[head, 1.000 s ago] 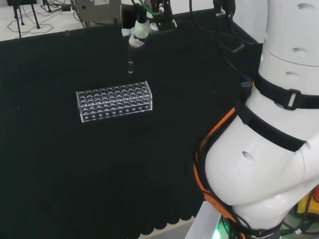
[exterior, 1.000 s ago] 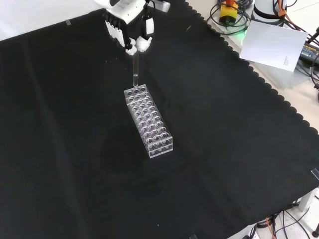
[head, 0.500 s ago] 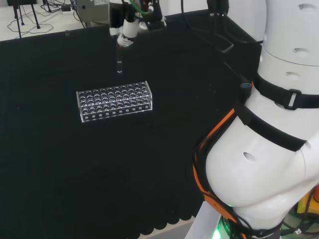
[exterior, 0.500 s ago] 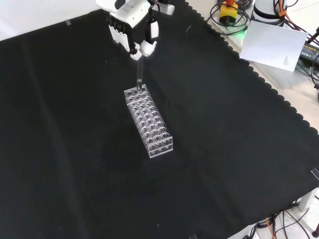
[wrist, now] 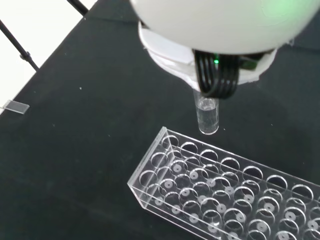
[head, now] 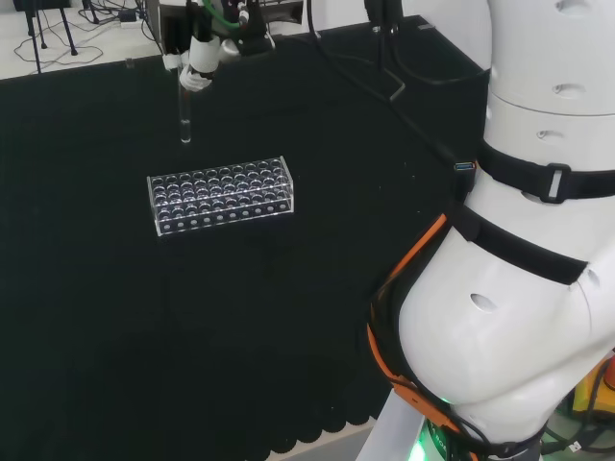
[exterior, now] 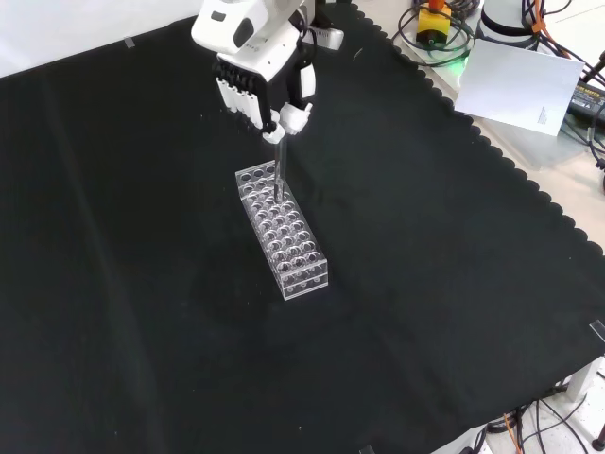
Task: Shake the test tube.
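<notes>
**Mia:** What is the hand (exterior: 253,68) doing?

**Ben:** Its fingers (head: 197,75) are curled round the top of the test tube (head: 184,119). It pinches the tube and holds it up in the air, so the tube is not on the cloth and not in the rack.

**Mia:** Which way does the tube point?

**Ben:** Straight down — like the hand of a clock at 6. The fingers have the top end, and the round bottom end hangs free.

**Mia:** And where is the rack?

**Ben:** The clear rack (head: 221,195) sits flat on the black cloth (head: 115,317). In the head view the tube hangs up at about 11 o'clock from the rack's middle, and it stops short of the rack's top edge. In the front view the rack is a long box that runs from 11 o'clock to 5 o'clock, and the tube (exterior: 281,168) hangs in front of its far end, the end nearest the hand.

**Mia:** Is the tube touching the rack?

**Ben:** No. In the wrist view the tube's tip (wrist: 208,118) is in the air just beside the rack's end (wrist: 165,150), with a bit of black cloth between them.

**Mia:** Is there anything in the tube?

**Ben:** I cannot tell — it is clear glass and hard to see through. The holes of the rack look empty in the wrist view.

**Mia:** What is that big white thing?

**Ben:** That is the arm (head: 524,250), at 3 o'clock in the head view.
</notes>
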`<state>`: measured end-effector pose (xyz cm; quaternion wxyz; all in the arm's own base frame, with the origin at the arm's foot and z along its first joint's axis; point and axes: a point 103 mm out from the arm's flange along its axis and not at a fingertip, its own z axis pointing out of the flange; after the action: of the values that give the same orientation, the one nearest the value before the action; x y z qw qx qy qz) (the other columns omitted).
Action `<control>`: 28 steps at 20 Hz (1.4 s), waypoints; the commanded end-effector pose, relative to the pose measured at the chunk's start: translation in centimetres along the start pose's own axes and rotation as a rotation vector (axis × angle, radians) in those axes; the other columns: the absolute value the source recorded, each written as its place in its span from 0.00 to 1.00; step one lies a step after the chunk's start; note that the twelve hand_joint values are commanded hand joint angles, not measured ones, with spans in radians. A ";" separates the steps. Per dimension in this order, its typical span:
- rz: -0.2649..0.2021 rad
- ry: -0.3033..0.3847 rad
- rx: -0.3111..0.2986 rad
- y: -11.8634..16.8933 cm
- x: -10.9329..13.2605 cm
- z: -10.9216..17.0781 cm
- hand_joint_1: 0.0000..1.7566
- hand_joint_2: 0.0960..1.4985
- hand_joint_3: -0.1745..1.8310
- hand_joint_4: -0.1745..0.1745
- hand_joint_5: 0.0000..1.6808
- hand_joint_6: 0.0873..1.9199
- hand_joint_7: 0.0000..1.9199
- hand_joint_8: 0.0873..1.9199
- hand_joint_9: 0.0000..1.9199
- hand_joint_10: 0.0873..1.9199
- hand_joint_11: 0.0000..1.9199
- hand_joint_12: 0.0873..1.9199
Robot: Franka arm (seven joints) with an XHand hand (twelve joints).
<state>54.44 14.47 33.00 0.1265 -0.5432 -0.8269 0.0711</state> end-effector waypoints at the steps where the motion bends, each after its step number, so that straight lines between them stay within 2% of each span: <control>1: 0.078 -0.017 0.040 -1.1 -2.6 1.1 0.83 0.26 0.52 0.00 0.85 0.19 0.78 0.25 0.78 0.09 0.71 0.51; 10: 0.248 -0.031 0.073 -6.4 -9.9 2.5 0.83 0.26 0.52 0.00 0.85 0.19 0.78 0.24 0.78 0.09 0.71 0.51; 16: 0.321 -0.035 0.068 -8.4 -12.6 2.4 0.83 0.26 0.52 0.00 0.85 0.19 0.78 0.24 0.78 0.09 0.71 0.51; 19: 0.335 -0.035 0.064 -8.7 -13.2 2.3 0.83 0.26 0.52 0.00 0.85 0.19 0.78 0.24 0.78 0.09 0.71 0.51; 20: 0.332 -0.021 0.050 -9.7 -14.2 2.3 0.83 0.26 0.52 0.00 0.85 0.19 0.78 0.24 0.78 0.09 0.71 0.51; 22: 0.326 -0.016 0.045 -10.1 -14.7 2.3 0.83 0.26 0.52 0.00 0.85 0.19 0.78 0.24 0.78 0.09 0.71 0.51; 25: 0.307 -0.020 0.052 -9.3 -13.8 2.1 0.83 0.26 0.52 0.00 0.85 0.19 0.78 0.24 0.78 0.09 0.71 0.51; 28: 0.270 -0.010 0.047 -7.3 -11.6 1.8 0.83 0.26 0.52 0.00 0.85 0.19 0.78 0.24 0.78 0.09 0.71 0.51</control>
<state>50.35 -1.96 31.08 0.1241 -0.6602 -0.7308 0.1211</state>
